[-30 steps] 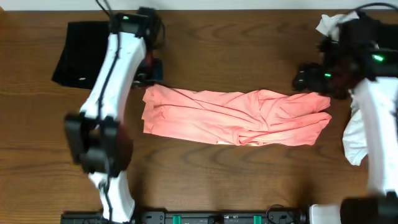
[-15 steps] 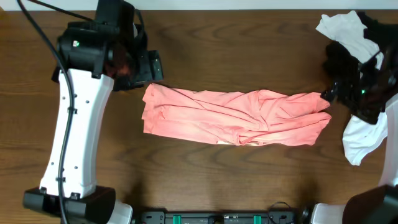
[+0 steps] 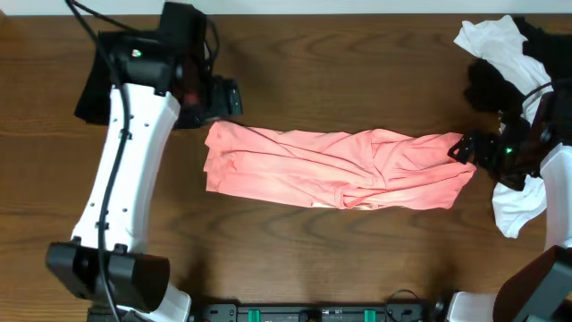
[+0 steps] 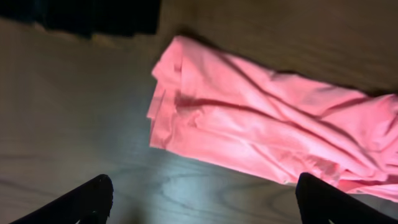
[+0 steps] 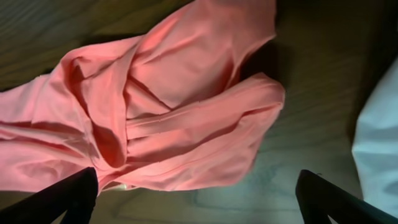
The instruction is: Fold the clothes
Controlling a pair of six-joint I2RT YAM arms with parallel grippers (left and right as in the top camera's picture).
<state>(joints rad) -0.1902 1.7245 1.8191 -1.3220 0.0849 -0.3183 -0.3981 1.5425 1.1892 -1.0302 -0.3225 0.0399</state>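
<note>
Since one second earlier the left arm (image 3: 125,170) has risen and opened its fingers beside the shirt's left end. The right arm (image 3: 559,192) has come down from the rear corner to the shirt's right end. The shirt has not shifted.

The table (image 3: 357,80) is dark, grained wood, with broad bare strips before and behind the cloth.

The salmon-pink T-shirt (image 3: 340,168) lies across the table's middle as a long, creased band of soft, matte cloth. Its left end shows stacked, nearly straight layered edges; its right end splits into two rounded lobes with a dark gap between them.

A white garment (image 3: 514,201) lies crumpled just beside the right end, with a narrow strip of wood between the two. A second white piece (image 3: 490,40) and a black heap (image 3: 487,85) fill the rear right corner.

A black rectangle (image 3: 94,85), flat and straight-edged, lies at the rear left, partly hidden by the left arm and apart from the shirt.

The left fingers (image 4: 87,199) stand wide apart and hold nothing, above bare wood off the shirt's left edge. The right fingers (image 5: 68,193) are likewise spread wide and empty, above the lobed end.
</note>
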